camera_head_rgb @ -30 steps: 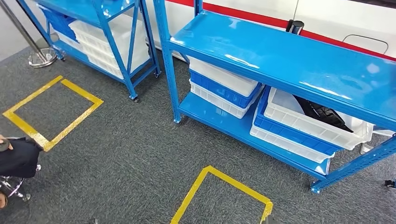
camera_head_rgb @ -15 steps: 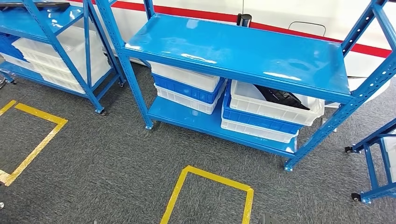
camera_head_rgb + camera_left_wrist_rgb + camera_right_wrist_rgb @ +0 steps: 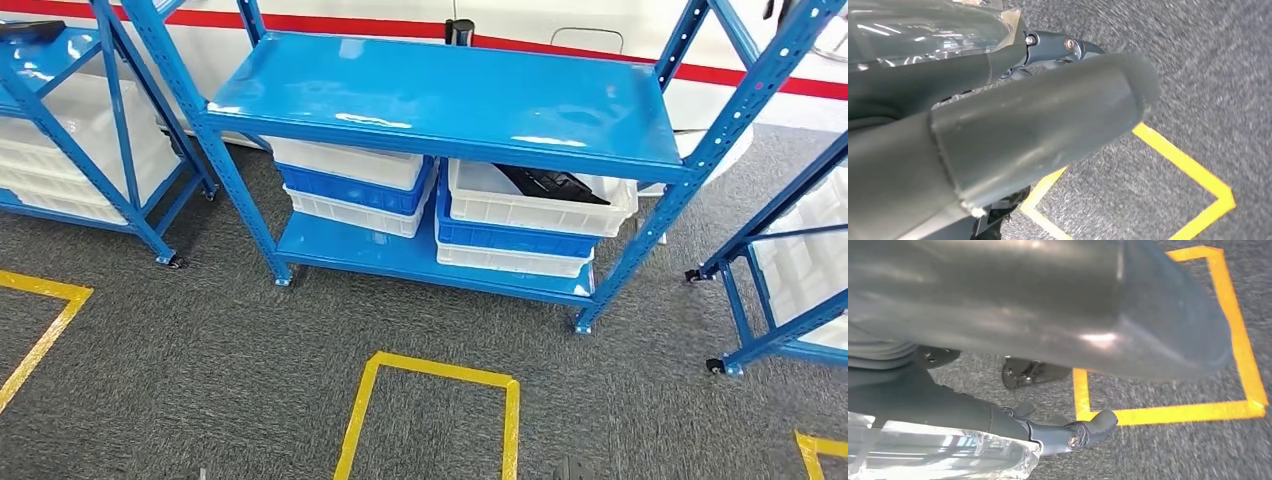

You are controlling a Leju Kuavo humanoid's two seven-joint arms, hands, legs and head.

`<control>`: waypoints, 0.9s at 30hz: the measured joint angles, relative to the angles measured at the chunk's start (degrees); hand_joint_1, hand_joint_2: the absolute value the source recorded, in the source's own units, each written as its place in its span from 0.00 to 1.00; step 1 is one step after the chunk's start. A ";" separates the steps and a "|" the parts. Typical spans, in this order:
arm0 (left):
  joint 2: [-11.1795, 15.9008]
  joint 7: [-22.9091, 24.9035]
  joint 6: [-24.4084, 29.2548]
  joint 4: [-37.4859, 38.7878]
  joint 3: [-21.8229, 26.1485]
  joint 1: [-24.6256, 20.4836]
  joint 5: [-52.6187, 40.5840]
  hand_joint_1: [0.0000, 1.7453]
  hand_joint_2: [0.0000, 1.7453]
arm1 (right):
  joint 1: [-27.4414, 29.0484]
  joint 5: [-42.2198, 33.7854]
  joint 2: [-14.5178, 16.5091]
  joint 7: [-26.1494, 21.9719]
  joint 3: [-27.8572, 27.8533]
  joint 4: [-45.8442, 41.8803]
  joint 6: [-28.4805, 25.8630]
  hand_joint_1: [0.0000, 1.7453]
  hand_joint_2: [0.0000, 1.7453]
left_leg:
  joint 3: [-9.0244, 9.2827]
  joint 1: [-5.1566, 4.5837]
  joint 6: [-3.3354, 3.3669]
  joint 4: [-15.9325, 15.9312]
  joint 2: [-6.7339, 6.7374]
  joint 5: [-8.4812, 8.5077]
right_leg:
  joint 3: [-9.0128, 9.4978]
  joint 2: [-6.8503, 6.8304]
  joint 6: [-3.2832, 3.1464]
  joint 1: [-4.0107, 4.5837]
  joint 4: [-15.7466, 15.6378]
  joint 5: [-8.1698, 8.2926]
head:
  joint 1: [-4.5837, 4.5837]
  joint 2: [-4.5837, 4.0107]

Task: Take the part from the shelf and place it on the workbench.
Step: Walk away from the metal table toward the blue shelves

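A black part [image 3: 555,185] lies in the top white bin [image 3: 540,212] on the lower level of the blue shelf [image 3: 440,95], which stands straight ahead in the head view. Its far end is hidden under the shelf's top board. My left hand [image 3: 1038,125] hangs over the grey carpet with its thick thumb stretched out and nothing in it. My right hand [image 3: 1048,310] hangs the same way, empty, fingers apart. Both hands are well short of the shelf.
A yellow tape square [image 3: 440,372] marks the carpet in front of the shelf. Stacked white and blue bins [image 3: 350,185] fill the lower level's left half. Another blue rack with white bins [image 3: 60,150] stands left, and a wheeled rack [image 3: 790,260] right.
The whole picture has shifted: the camera turned right, so the shelf with the black part now sits centred and squarer. The seated person at the left edge has left the picture.
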 joint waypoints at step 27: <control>0.16 -1.38 -0.01 0.00 0.11 -0.20 0.68 0.00 1.00 | -0.34 1.28 0.27 -0.02 0.02 -0.01 -2.96 0.00 0.00 | -1.02 -0.89 0.07 0.71 -6.42 0.14 | -0.65 5.91 -2.03 0.75 -0.34 1.02 | -0.35 0.00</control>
